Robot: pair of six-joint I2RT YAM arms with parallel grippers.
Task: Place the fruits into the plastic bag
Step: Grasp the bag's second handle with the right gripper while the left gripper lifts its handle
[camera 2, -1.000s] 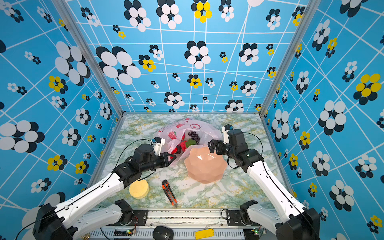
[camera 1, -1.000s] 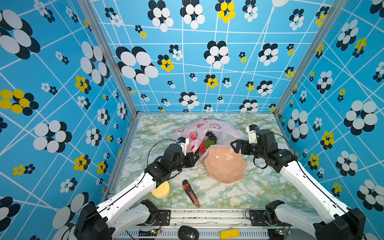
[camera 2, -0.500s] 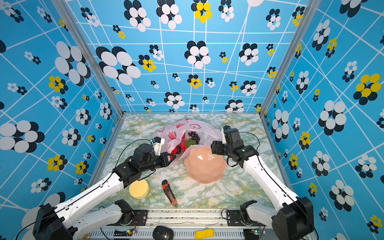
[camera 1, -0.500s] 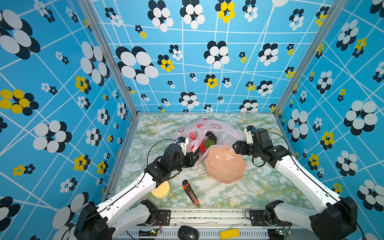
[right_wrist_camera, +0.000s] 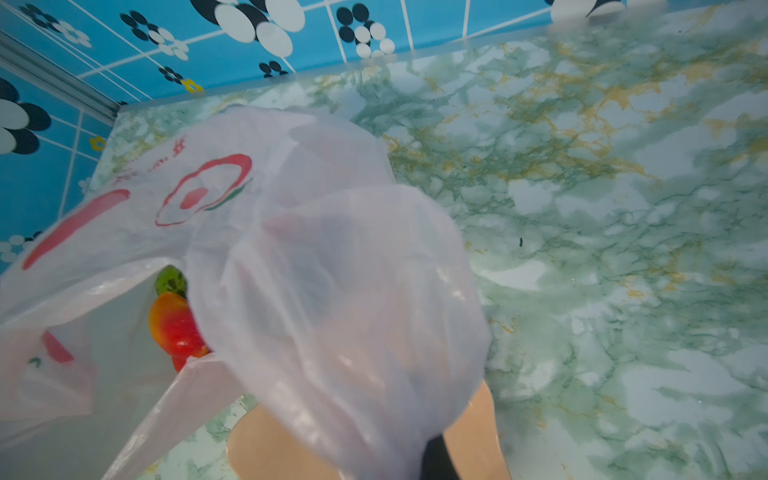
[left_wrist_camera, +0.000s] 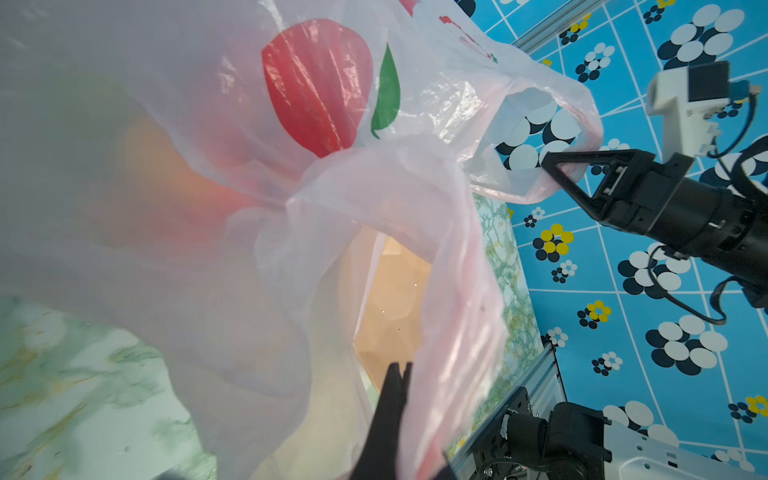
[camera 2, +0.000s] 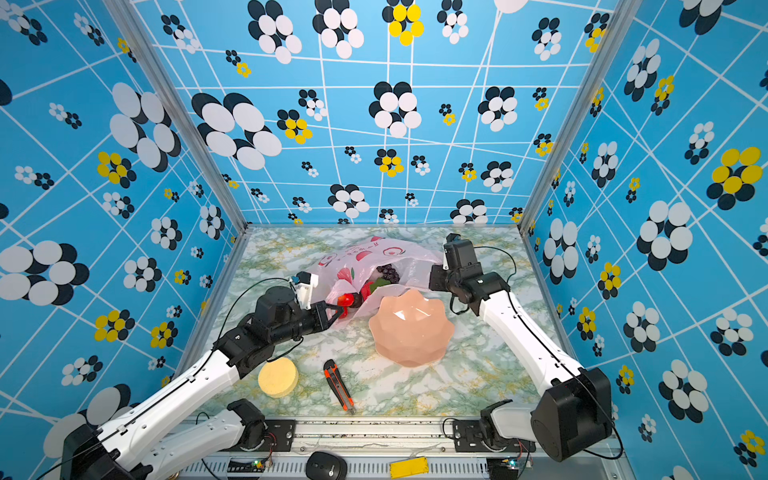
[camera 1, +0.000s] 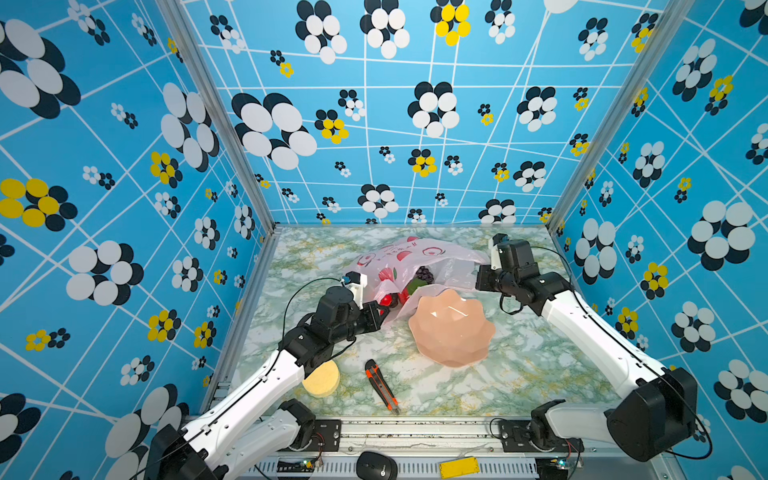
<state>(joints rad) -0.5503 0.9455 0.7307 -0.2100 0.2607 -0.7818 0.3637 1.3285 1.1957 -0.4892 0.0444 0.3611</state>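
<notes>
— What have you got hold of?
— My left end effector (left_wrist_camera: 398, 368) is pinched tight on the mouth edge of the thin, crinkly pale pink plastic bag (camera 1: 415, 253) with red fruit prints. My right end effector (left_wrist_camera: 547, 160) is clamped on a handle loop.
— The toy fruits (camera 2: 368, 290)?
— Inside the bag: dark purple grapes (camera 1: 424, 274), a yellow-red mango (right_wrist_camera: 176, 328), a green fruit (right_wrist_camera: 170, 280). The bag lies on the green marbled worktop (camera 1: 519, 374), just beside the glossy salmon-pink scalloped bowl (camera 1: 451, 328).

translucent pale pink plastic bag (camera 1: 419, 255), red fruit prints, crumpled, mouth open, centre-back of worktop (camera 1: 519, 374); small toy fruits (camera 1: 424, 275) inside.
</notes>
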